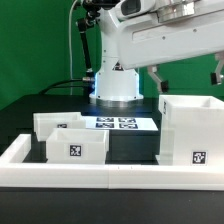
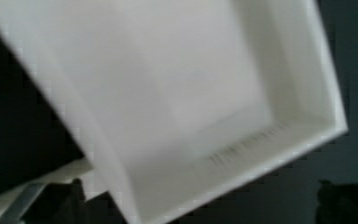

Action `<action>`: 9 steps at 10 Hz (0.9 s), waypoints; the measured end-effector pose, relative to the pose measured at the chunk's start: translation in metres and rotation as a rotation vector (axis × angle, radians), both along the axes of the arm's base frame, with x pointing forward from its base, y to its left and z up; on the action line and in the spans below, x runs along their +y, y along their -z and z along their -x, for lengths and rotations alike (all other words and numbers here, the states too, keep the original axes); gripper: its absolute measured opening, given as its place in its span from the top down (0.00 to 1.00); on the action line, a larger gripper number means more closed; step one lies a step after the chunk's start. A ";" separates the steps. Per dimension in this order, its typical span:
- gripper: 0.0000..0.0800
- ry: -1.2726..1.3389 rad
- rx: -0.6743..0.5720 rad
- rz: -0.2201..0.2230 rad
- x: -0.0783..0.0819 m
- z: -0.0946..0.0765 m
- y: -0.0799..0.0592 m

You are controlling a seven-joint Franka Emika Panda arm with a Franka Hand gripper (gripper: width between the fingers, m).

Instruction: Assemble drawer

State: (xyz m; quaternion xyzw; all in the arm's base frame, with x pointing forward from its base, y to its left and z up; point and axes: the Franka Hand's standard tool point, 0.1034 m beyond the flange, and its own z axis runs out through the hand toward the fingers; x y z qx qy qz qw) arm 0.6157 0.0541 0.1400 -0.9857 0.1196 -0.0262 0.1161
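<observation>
The counter (image 1: 130, 142) is matt black, and a long white rail (image 1: 100, 172) edges its near side. A green backdrop (image 1: 30, 50) closes the room behind, with a black cable (image 1: 75, 40) hanging in front of it. The marker board (image 1: 118, 123) lies flat in the middle of the counter, just in front of the arm's round white base (image 1: 118, 82). The arm (image 1: 150, 28) reaches across the top of the exterior view toward its right.

Everything belonging to the drawer (image 1: 190, 120) is smooth white plastic with straight walls and square corners, and it stands in three loose pieces behind the rail. The case (image 1: 185, 140) is the tall open-topped box on the exterior view's right, with a black-and-white square tag (image 1: 197, 156) low on its near face. On the exterior view's left sit the two low trays, close together and well apart from the case. The front tray (image 1: 85, 148) shows a tag on its near wall, and the rear tray (image 1: 55, 123) stands just behind it, partly hidden.

In the wrist view a blurred white piece (image 2: 176, 90) fills most of the picture, tilted. It is a flat face inside a raised rim, with black counter around it, and I cannot tell which piece of the kit it is. The fingers show clearly in the exterior view, spread wide and not gripping anything.
</observation>
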 end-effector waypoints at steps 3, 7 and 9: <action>0.19 -0.241 -0.043 0.036 -0.045 0.030 0.007; 0.19 -0.255 -0.042 0.035 -0.087 0.044 0.022; 0.19 -0.256 -0.039 0.035 -0.087 0.044 0.023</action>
